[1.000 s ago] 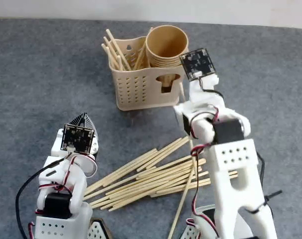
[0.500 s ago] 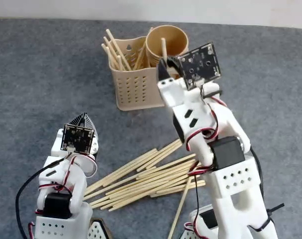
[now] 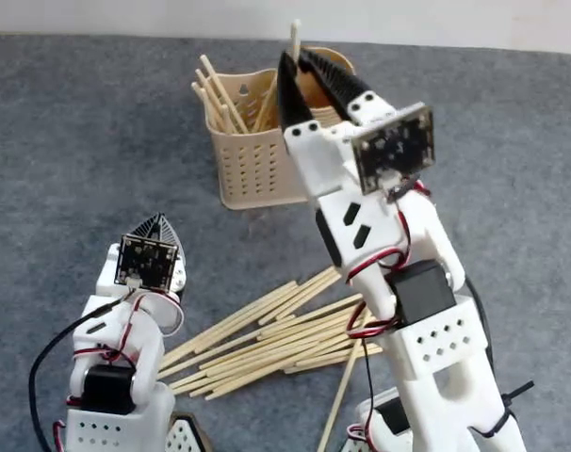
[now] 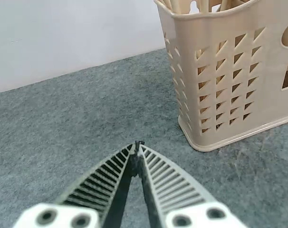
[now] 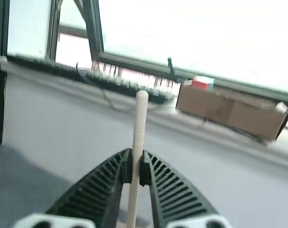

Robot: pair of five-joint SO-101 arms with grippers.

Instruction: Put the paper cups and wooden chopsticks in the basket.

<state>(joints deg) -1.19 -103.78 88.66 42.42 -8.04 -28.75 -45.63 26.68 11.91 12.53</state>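
Note:
A beige slotted basket (image 3: 267, 160) stands at the back of the grey mat, with several wooden chopsticks (image 3: 220, 94) and a stack of paper cups (image 3: 325, 77) inside. My right gripper (image 3: 293, 66) is raised over the cups, shut on one wooden chopstick (image 3: 294, 38) that points upward; in the right wrist view the chopstick (image 5: 138, 137) stands between the black fingers (image 5: 106, 183). A pile of several chopsticks (image 3: 276, 334) lies on the mat in front. My left gripper (image 4: 137, 145) is shut and holds nothing, low over the mat near the basket (image 4: 229, 71).
The right arm's white body (image 3: 399, 282) reaches over the right end of the pile. One chopstick (image 3: 342, 400) lies apart near the front edge. The left arm (image 3: 125, 339) stands at front left, with bare mat to its left.
The right arm has lifted and swung back from beside the basket to above the cups, carrying the chopstick upright. The left arm has stayed still.

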